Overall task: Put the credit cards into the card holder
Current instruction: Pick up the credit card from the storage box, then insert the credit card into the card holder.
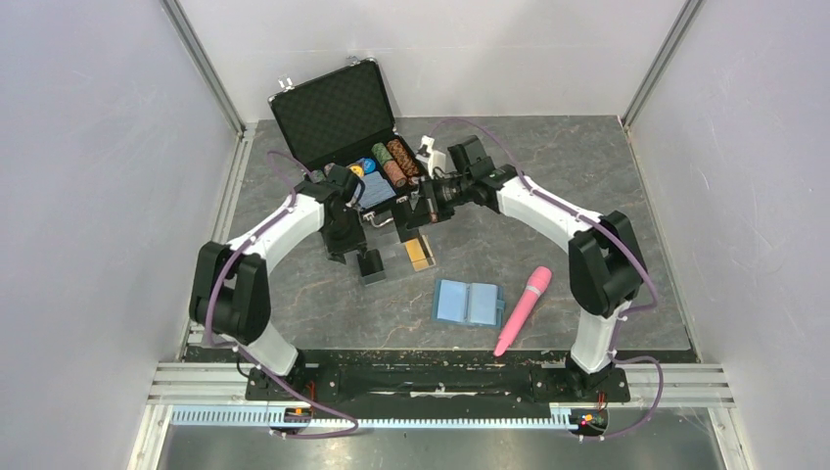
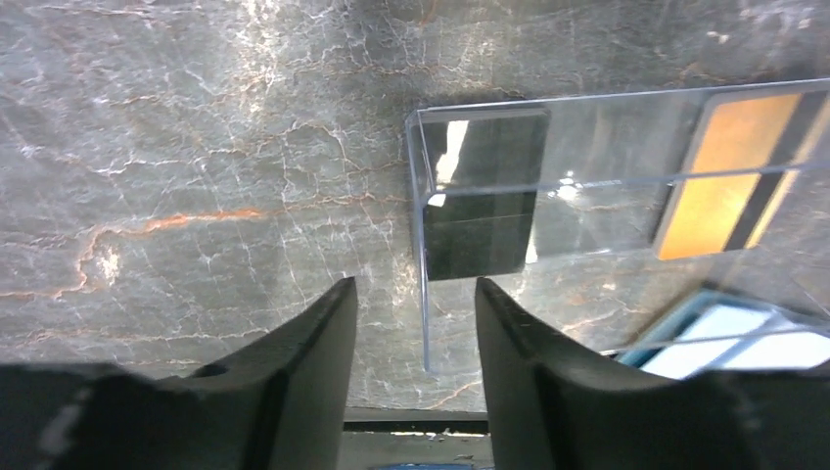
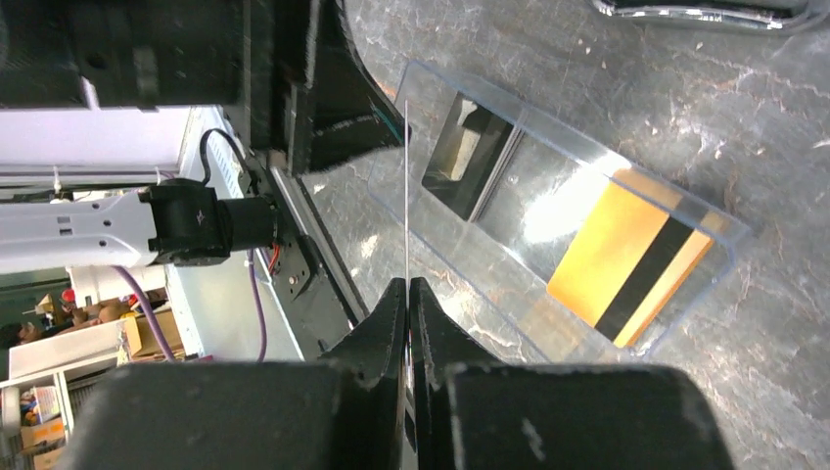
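Note:
A clear plastic box [image 1: 396, 262] lies mid-table with a gold, black-striped credit card [image 3: 626, 264] at one end and a dark card [image 3: 468, 157] at the other. My right gripper [image 3: 407, 284] hovers over the box, shut on another credit card [image 3: 406, 196], which shows edge-on as a thin pale line. My left gripper [image 2: 416, 289] stands open and empty, low over the table, just short of the box's end wall [image 2: 424, 294]. The card holder [image 1: 468, 303], a teal-blue wallet, lies open and flat nearer the arms' bases.
An open black briefcase [image 1: 333, 113] with rows of poker chips stands at the back. A pink stick-shaped object [image 1: 524, 308] lies right of the card holder. Both arms crowd together over the clear box.

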You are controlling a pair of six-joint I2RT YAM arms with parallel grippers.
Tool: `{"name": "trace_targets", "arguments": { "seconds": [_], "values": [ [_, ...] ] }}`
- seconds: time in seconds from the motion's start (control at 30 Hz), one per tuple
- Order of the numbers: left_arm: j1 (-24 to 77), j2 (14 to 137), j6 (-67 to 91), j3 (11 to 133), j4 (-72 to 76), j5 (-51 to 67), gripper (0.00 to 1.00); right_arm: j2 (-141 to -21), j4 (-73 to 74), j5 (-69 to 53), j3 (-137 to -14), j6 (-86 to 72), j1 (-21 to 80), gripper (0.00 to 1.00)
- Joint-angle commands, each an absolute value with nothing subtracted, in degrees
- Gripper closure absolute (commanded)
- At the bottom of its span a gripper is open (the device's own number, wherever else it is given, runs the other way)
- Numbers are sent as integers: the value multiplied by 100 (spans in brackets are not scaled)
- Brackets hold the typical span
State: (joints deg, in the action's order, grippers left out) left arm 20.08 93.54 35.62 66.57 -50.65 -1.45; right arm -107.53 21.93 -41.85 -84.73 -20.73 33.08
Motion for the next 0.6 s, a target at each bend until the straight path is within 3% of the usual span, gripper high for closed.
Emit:
{"name": "trace_targets", "arguments": {
  "seconds": [0.0, 0.33, 0.57],
  "values": [
    [2012, 8747, 3324, 6702, -5167, -455, 41, -10198, 2055, -4536, -7974, -1862, 3132, 100],
    [2282, 8000, 3176, 6512, -4675, 851, 38, -8891, 1820, -4850, -6046, -1866, 2281, 100],
    [3319, 8124, 3784, 6006, -3648, 1492, 42, -7905, 1420, -4677, -4519, -2270, 2061, 100]
  ]
}}
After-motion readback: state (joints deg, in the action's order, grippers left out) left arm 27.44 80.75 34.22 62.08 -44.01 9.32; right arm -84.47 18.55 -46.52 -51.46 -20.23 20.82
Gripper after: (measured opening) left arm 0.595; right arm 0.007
